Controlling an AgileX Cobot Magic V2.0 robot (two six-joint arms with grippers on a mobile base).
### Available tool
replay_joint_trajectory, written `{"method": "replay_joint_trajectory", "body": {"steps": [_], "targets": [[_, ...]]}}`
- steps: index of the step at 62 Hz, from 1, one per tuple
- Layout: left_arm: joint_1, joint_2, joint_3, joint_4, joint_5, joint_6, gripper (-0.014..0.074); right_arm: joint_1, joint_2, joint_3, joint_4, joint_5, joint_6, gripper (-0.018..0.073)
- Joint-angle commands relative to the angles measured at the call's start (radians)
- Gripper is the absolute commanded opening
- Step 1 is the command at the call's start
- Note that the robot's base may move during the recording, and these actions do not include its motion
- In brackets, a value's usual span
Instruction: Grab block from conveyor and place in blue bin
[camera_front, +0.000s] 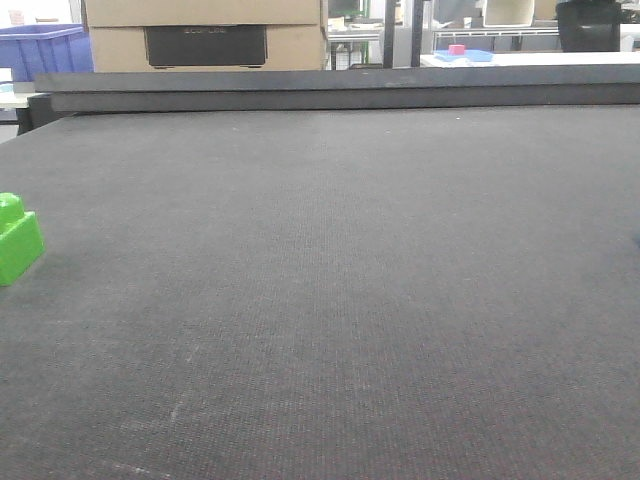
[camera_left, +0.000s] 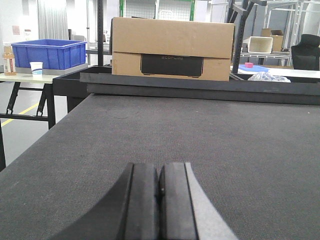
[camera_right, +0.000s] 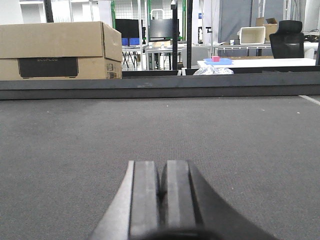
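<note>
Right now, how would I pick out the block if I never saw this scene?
The wide dark grey conveyor fills the front view. The block sits on it at the picture's left edge. It is bright green with a stud on top, unlike the tiny pink block far behind.

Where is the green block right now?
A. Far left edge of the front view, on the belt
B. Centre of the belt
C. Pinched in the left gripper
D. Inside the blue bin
A: the block sits on the conveyor at the front view's far left edge, while the left gripper and right gripper are both shut with nothing in them.
</note>
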Motion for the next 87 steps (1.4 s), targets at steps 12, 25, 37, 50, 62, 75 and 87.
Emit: {"method": "replay_joint_trajectory", "body": {"steps": [12,25,37,50,62,75,87], "targets": [[0.001,-0.004,-0.001,-0.006,-0.023,0.001,-0.0111,-0.003,-0.004,0.000,-0.005,-0.023,-0.003,-0.0167],[0.002,-0.004,-0.001,-0.006,-0.025,0.001,-0.0111,-0.003,-0.004,0.000,-0.005,-0.023,-0.003,-0.0167],[0.002,-0.004,-0.001,-0.006,-0.028,0.001,-0.0111,-0.003,-0.004,0.000,-0.024,-0.019,-0.005,-0.0167],[0.002,-0.004,-0.001,-0.006,-0.052,0.001,-0.0111,-0.003,-0.004,0.000,-0.024,-0.050,-0.005,-0.0167],[0.002,-0.004,-0.143,0.014,0.030,0.001,-0.0111,-0.003,-0.004,-0.065,-0.024,-0.140,-0.005,-0.0167],[0.002,0.072,-0.429,0.138,0.263,0.001,-0.0111,-0.003,-0.004,-0.286,-0.022,-0.014,-0.005,-0.0167],[0.002,0.297,-0.667,0.136,0.504,0.001,-0.0111,-0.003,0.122,-0.514,-0.022,0.282,-0.005,-0.0167]]}}
